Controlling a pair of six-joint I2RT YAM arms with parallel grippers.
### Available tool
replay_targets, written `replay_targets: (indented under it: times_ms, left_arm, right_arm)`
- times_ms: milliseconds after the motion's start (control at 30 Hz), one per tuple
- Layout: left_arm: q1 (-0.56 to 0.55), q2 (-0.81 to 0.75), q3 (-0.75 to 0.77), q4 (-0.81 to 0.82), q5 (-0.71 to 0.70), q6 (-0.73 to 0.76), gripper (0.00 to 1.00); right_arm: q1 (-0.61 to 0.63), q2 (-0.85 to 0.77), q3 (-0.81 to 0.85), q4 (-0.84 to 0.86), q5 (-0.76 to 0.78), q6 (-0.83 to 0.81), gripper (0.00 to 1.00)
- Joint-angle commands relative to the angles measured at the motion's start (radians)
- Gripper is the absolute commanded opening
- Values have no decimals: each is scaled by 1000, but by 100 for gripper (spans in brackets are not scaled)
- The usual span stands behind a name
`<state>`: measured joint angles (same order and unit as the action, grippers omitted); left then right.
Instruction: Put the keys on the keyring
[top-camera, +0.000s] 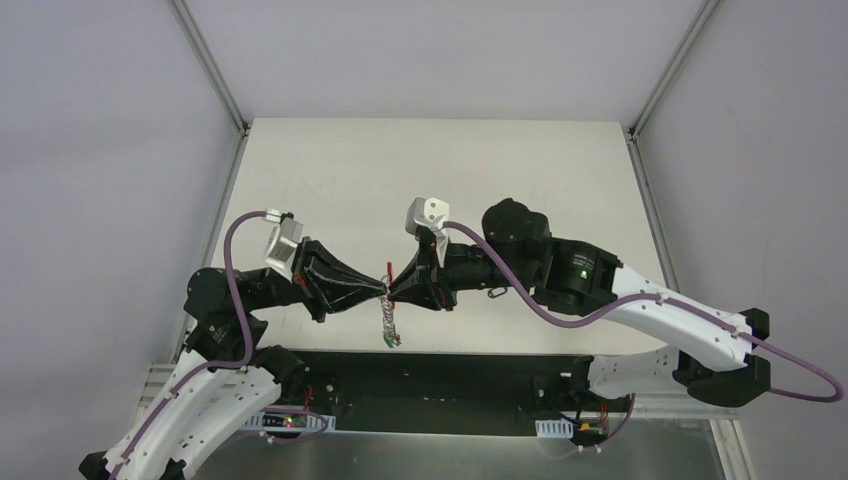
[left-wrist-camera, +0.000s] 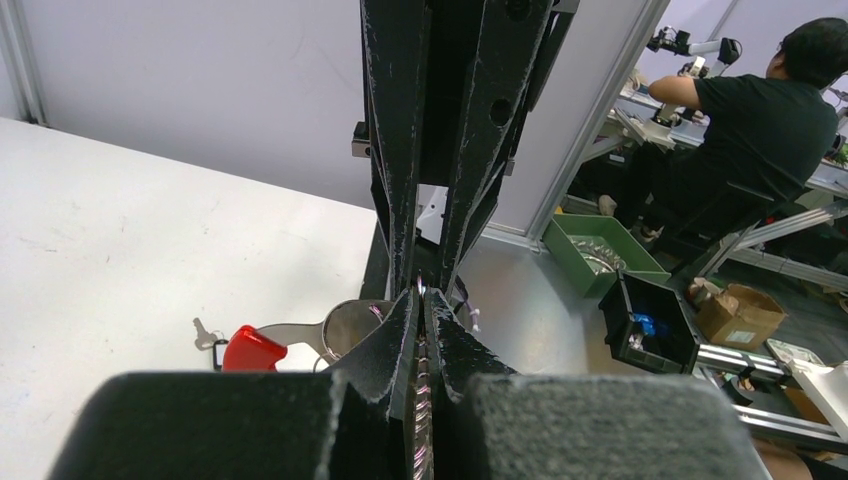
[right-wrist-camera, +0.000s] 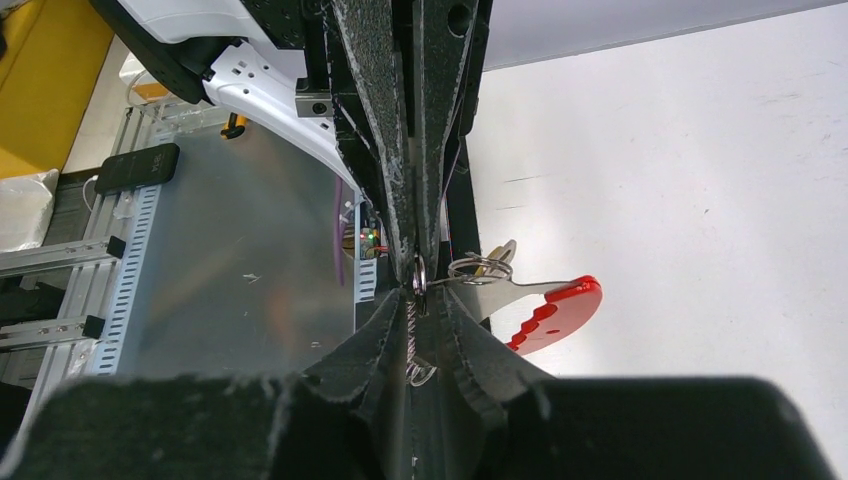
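Note:
My two grippers meet tip to tip above the table's near edge, the left gripper (top-camera: 382, 288) facing the right gripper (top-camera: 395, 288). The keyring (top-camera: 388, 322) hangs between and below them, a green tag (top-camera: 394, 342) at its low end. The left gripper (left-wrist-camera: 421, 292) is shut on the silvery coil (left-wrist-camera: 421, 400). Its red arc (left-wrist-camera: 250, 350) juts left, with a small key (left-wrist-camera: 204, 332) beside it. The right gripper (right-wrist-camera: 418, 290) has its jaws narrowed around the same coil (right-wrist-camera: 412, 318), with a small ring at the tips. The red arc (right-wrist-camera: 560, 308) sticks out to the right.
Beyond the table's near edge lie the metal base plate (right-wrist-camera: 250, 250) and a black device (right-wrist-camera: 138, 168). Off the table stand a green bin (left-wrist-camera: 605, 250) and a black bin (left-wrist-camera: 650, 325), with a seated person (left-wrist-camera: 760, 130) behind them.

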<state>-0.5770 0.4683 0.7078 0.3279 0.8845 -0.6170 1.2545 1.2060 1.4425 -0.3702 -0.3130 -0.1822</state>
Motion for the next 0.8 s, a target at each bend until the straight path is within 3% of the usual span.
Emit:
replay_targets:
  times_ms: [0,167,533,767]
  left_arm:
    - [-7,-21,10,90,19,-23,0]
    - [-7,-24,4,95,25,-27,0]
    - [-7,-10,10,52,50,-32,0]
    - [-7,-42,81,-155,32,85,45]
  right_arm:
    - [7,0,35,64,12,-14,17]
    - [9,4,48,63,7,-23,0]
    - [28,-36,24,66,-28,-25,0]
    - [46,-87,-30,33,72,-15,0]
